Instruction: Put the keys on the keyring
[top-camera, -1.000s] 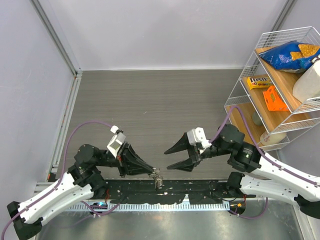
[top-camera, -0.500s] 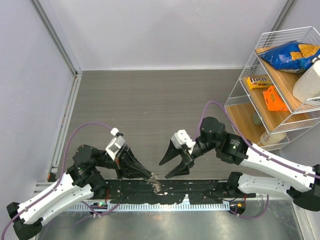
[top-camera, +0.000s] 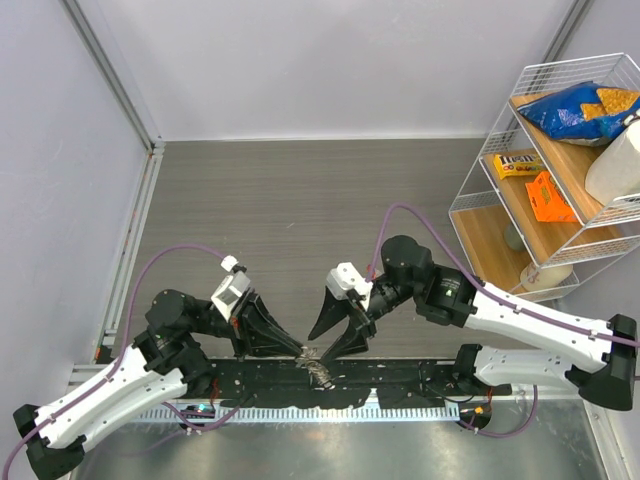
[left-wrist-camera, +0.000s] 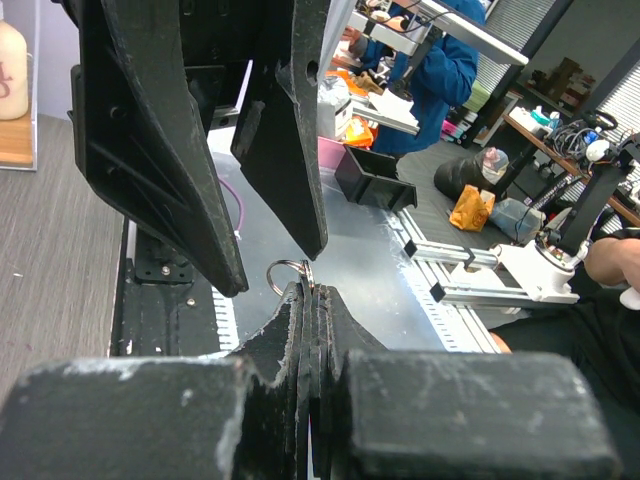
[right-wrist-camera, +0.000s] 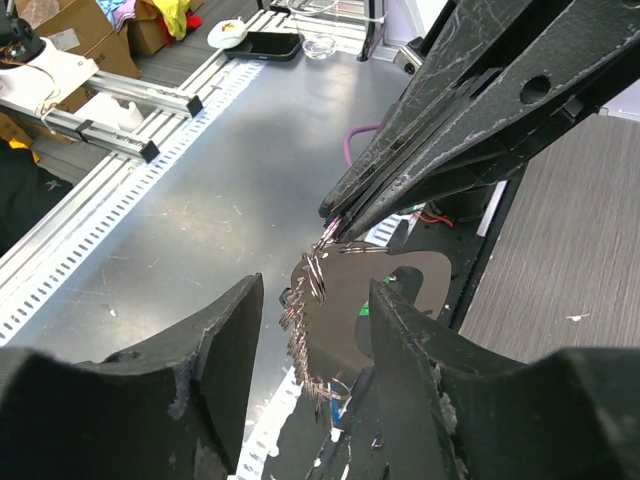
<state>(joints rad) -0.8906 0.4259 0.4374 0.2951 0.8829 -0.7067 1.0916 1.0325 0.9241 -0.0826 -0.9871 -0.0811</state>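
Left pincer: the left gripper (left-wrist-camera: 306, 292) is pressed together, pinching the keyring (left-wrist-camera: 288, 272) by its wire loop at the very fingertips, low in the centre of the top view
Keyring: a bunch of silver loops and beaded chain dangles below those tips, over the black base plate (top-camera: 400, 385)
Keys: no coloured heads can be made out in any view
Right pincer: the right gripper (top-camera: 325, 343) is half spread with nothing gripped; its fingers frame the dangling bunch, just beside the left tips; whether they touch it I cannot tell
Risk, slip: the hold is only a thin pinch on wire, so a nudge from the right fingers could likely twist the loop out, and it would fall onto the plate
Risk, clash: the two sets of tips are crowded together, so a small misaimed move could knock finger against finger
Risk, snag: the loose chain may catch on a right finger and drag the ring sideways
Near edge: the slotted rail (top-camera: 300, 410) and base plate leave little room at the bottom of the frame
Open room: the grey wood-grain table (top-camera: 300, 220) lies bare above the grippers, mid-frame
Far edges: the metal rail (top-camera: 135, 225) bounds the left, the wire shelf (top-camera: 470, 200) the upper right, the wall the top
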